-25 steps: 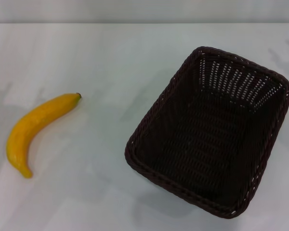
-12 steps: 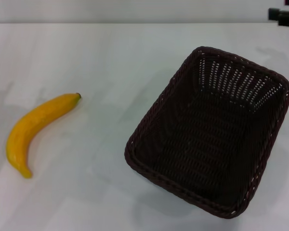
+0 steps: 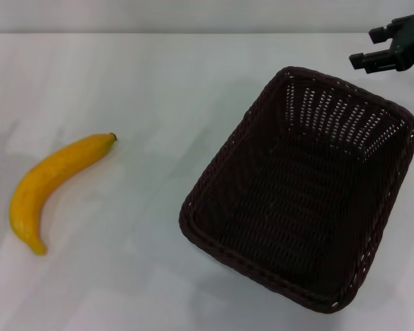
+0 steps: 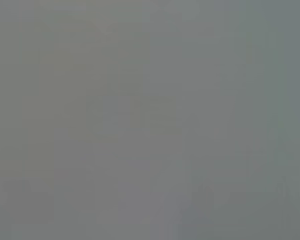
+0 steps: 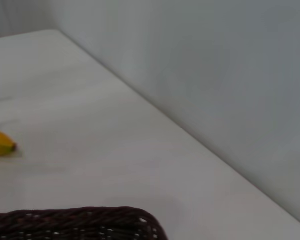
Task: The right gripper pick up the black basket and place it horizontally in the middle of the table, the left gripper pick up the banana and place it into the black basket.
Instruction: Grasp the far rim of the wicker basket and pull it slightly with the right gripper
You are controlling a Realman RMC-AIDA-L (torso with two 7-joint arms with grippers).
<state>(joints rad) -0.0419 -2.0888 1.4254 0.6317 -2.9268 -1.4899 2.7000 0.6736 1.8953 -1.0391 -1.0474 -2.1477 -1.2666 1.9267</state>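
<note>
The black basket [image 3: 300, 189] lies on the white table [image 3: 159, 89] at the right, turned at a slant, empty inside. Its braided rim [image 5: 80, 220] also shows in the right wrist view. The yellow banana [image 3: 52, 185] rests on the table at the left, dark stem tip pointing toward the far side; its stem end [image 5: 1, 143] shows in the right wrist view. My right gripper [image 3: 379, 47] reaches in at the far right, above and beyond the basket's far corner, its two dark fingers spread apart with nothing between them. The left gripper is out of view.
A pale wall [image 5: 215, 65] runs along the table's far edge [image 3: 193, 32]. Bare tabletop lies between the banana and the basket. The left wrist view shows only plain grey.
The right gripper has come into the head view from the upper right and moved left toward the basket's far corner. Banana and basket have not moved.
</note>
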